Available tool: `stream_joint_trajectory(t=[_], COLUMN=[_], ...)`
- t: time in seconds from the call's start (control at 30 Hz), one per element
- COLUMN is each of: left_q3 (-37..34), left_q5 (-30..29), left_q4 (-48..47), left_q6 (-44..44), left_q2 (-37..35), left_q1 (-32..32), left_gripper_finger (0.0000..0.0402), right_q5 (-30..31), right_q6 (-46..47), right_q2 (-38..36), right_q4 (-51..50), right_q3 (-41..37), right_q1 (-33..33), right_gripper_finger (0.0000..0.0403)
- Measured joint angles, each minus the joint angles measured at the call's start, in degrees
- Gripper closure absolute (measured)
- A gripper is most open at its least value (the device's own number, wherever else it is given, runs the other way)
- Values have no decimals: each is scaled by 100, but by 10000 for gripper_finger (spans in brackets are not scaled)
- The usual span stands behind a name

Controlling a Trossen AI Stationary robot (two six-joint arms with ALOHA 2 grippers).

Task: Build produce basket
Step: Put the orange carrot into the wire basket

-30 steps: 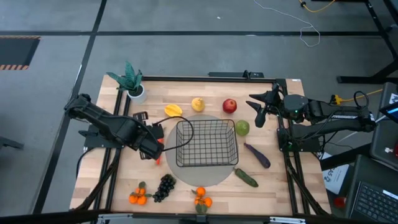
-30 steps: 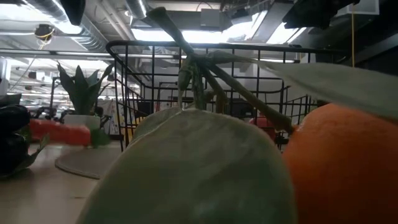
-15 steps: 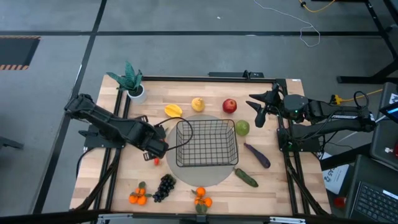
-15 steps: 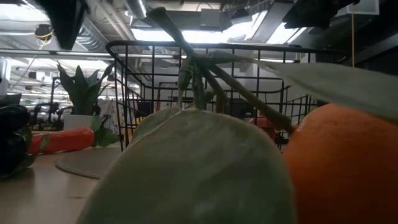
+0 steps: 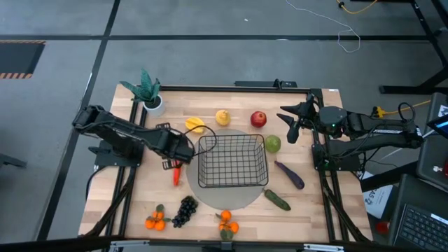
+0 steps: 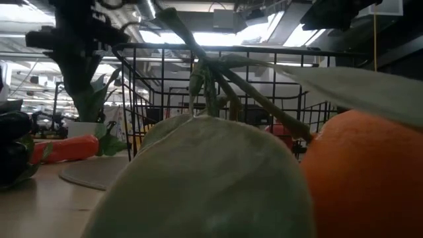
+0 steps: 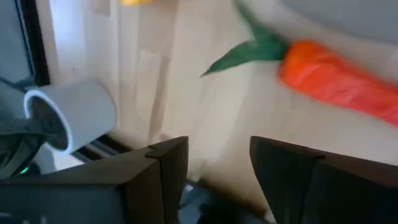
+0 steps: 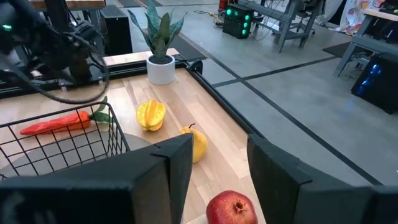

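Low view: a tangerine (image 6: 370, 178) and its leaf (image 6: 205, 185) fill the frame, hiding most of the table; the basket's (image 6: 218, 79) upper wires, the carrot (image 6: 63, 147) and the plant (image 6: 86, 99) show past them

Left wrist view: carrot (image 7: 339, 74) cut off at the edge, pot (image 7: 71, 118) partly out of frame, starfruit a yellow sliver

My left gripper (image 5: 183, 145): hangs beside the basket's (image 5: 232, 162) left rim, fingers (image 7: 168, 168) spread, nothing between them

My right gripper (image 5: 292, 120): waits above the table's right edge near the apple, fingers (image 8: 177, 163) apart, empty

Carrot (image 5: 176, 172): flat on the wood, just left of the basket and at the mat's (image 5: 241, 197) edge

Basket: on the mat, no produce inside

Change: a second ago my left fingers were shut; they have since parted, my arm has come down, and the carrot lies free

Unchanged: right arm, pear (image 5: 222, 117), apple (image 5: 259, 119), eggplant (image 5: 288, 174), cucumber (image 5: 277, 200), grapes (image 5: 185, 210)
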Motion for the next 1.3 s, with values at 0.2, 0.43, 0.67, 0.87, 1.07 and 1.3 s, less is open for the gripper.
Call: stream_joint_trajectory(t=[0.2,0.43,0.67,0.87,1.07,1.3], left_q3=[-77,-683,-2065,-2750,-3070,-3389], left_q5=[-182,-202,-188,-184,493,510], left_q4=[-343,744,3048,3854,4415,4624], left_q6=[3,-379,176,757,1587,2507], left_q2=[-776,-2318,-2906,-2804,-2706,-2494], left_q1=[412,572,638,884,1047,1075], left_gripper_finger=[241,241,241,241,241,241], right_q5=[-2,-2,-2,-2,-4,-146], right_q6=[0,-2,0,0,0,0], right_q2=[-2,-2,0,-2,0,0], right_q4=[-2,-2,-2,0,0,0], right_q3=[0,1,0,0,0,0], right_q1=[-1,-1,-2,-2,9,7], right_gripper_finger=[253,253,253,253,253,253])
